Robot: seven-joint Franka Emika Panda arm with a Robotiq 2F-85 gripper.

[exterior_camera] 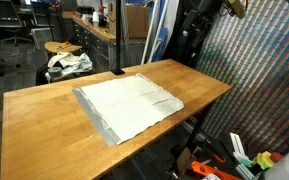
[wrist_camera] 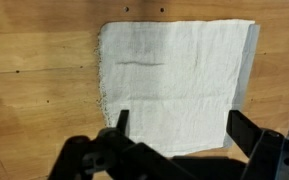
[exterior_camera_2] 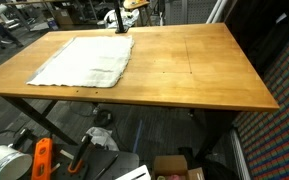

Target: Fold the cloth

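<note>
The cloth (exterior_camera: 129,105) lies spread flat and unfolded on the wooden table (exterior_camera: 39,125), close to one long edge. In the wrist view the gripper (wrist_camera: 178,128) hovers above it, jaws wide apart and holding nothing. I'd say folding hasn't begun and this is the approach. The next move calls for dropping to an edge and pinching the thin fabric off the wood
</note>
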